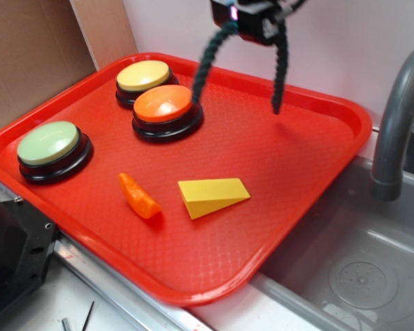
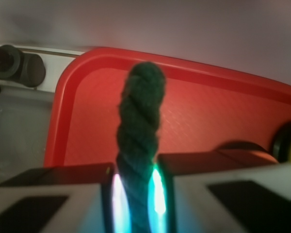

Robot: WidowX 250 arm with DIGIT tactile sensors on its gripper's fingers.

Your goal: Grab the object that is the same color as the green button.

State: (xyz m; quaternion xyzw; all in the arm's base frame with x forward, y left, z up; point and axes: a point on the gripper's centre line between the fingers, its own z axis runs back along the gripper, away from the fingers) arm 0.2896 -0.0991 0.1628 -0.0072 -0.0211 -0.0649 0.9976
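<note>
Above the tray's (image 1: 345, 138) open far side, pincer (image 1: 252, 17) pinches green rope (image 1: 208, 58) aloft.

Up close, the gripper (image 2: 136, 194) has its pads squeezed tight on the dark green twisted rope (image 2: 139, 131), which sticks out over the red tray (image 2: 208, 116), with a blurry grey faucet (image 2: 14, 65) off at the left edge.

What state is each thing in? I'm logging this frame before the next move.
gripper: shut on the green rope, raised above the tray.
green rope: held by its middle, both ends dangling.
green button: upright on the tray.
orange piece: lying flat.
yellow wedge: lying flat.
</note>
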